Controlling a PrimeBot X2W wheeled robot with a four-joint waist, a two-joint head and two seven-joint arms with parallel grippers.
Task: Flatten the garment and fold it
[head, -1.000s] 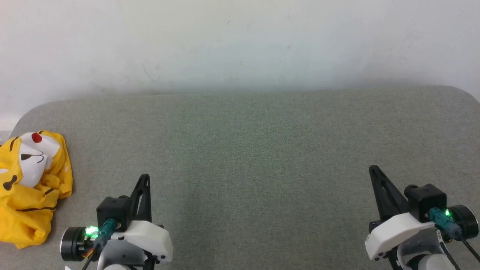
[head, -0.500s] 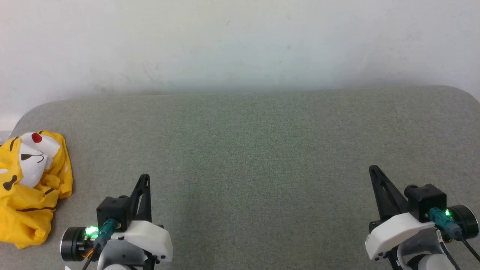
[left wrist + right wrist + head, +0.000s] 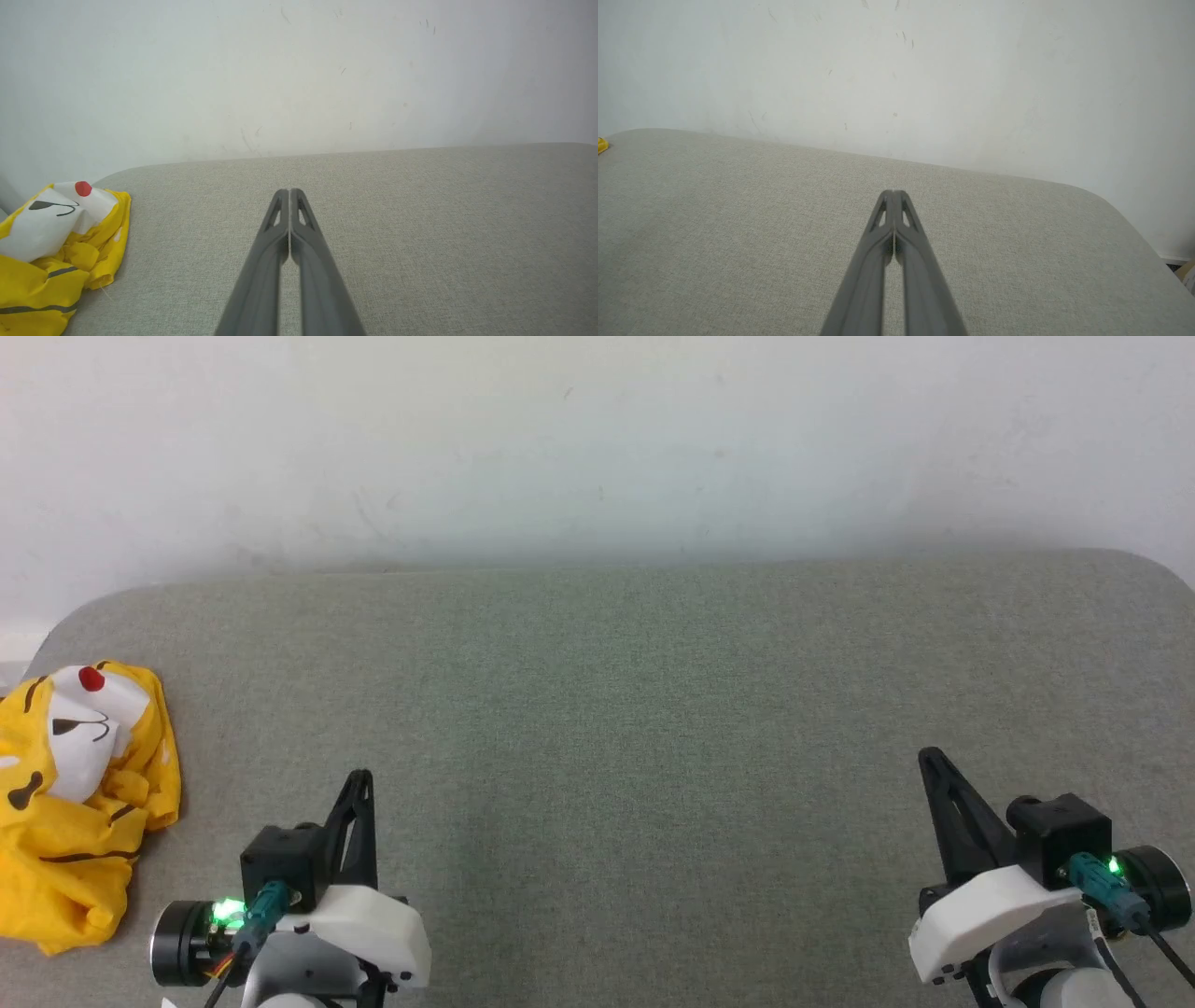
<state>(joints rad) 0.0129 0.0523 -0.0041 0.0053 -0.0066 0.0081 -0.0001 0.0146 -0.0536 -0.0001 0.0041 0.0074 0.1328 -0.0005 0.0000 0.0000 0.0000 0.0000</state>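
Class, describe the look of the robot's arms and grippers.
The left gripper and right gripper each have two long dark tapering fingers with triangular cut-outs. Behind sit a black block, white shell and teal connector beside a green light.

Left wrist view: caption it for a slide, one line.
Shut left gripper points across the grey fabric surface; the crumpled yellow garment lies apart at the view's left edge.

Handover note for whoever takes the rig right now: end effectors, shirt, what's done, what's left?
Left end effector: shut, empty, over the grey surface.
Right end effector: shut, empty.
Garment: crumpled heap at the surface's left edge, face print partly showing, apart from both end effectors.
Done: nothing; garment not flattened.
Left: grasp it, spread it flat, fold it.
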